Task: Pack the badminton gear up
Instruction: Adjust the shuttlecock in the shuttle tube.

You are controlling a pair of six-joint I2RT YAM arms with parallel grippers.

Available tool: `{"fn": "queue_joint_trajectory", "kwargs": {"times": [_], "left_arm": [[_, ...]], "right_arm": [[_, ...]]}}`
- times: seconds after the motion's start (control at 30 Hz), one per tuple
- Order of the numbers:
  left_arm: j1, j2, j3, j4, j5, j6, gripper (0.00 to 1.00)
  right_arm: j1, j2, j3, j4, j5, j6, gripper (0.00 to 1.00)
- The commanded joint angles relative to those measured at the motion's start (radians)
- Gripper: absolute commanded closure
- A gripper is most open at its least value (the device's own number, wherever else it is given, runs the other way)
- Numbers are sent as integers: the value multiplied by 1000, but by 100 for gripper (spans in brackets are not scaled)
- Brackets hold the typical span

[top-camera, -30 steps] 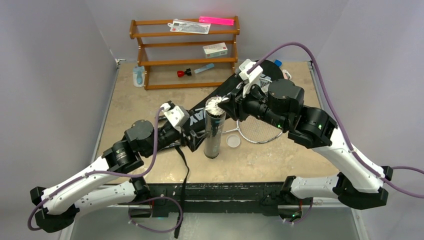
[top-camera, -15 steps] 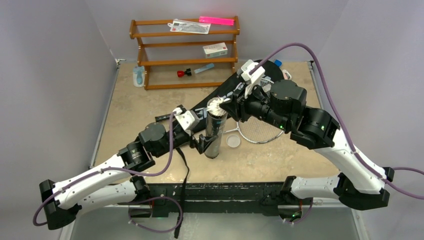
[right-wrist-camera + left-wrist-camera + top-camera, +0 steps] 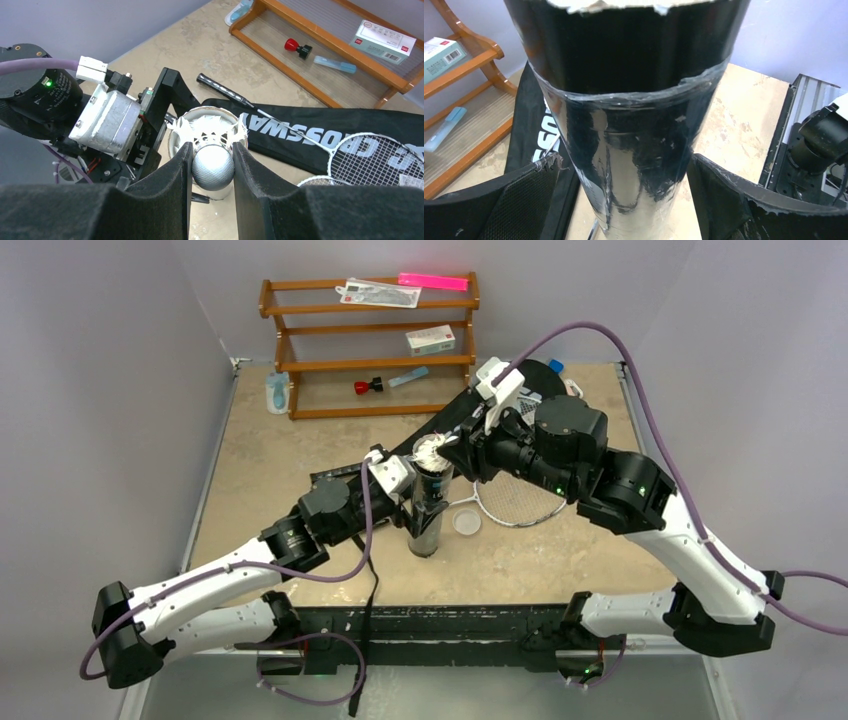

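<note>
Grey walls (image 3: pixel 100 340) are flanking the mottled beige tabletop (image 3: pixel 300 440). At its centre, the right gripper (image 3: pixel 212 150) is pinching a white feather shuttlecock (image 3: pixel 212 170) atop the dark cylindrical tube (image 3: pixel 624 75). The left gripper (image 3: pixel 624 162) is straddling the tube, grip unclear.

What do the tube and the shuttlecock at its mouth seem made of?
The tube looks like cardboard or plastic wrapped in glossy black film: it mirrors light, and a wrinkled tape seam rings it. The shuttlecock seems to have white feathers, frayed at the tips, and a rounded base in dull silver, finely textured.
</note>
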Motion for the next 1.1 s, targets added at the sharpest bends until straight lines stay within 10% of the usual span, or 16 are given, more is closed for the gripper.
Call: {"fn": "queue_joint_trajectory", "kwargs": {"times": [0.0, 0.6, 1.07], "left_arm": [[10, 16, 2, 88, 19, 20, 9], [15, 47, 23, 47, 69, 60, 41], [15, 59, 23, 54, 117, 88, 45]], "right_arm": [[0, 24, 39, -89, 8, -13, 100], [1, 57, 87, -138, 40, -25, 100], [1, 138, 206, -252, 80, -44, 100]]}}
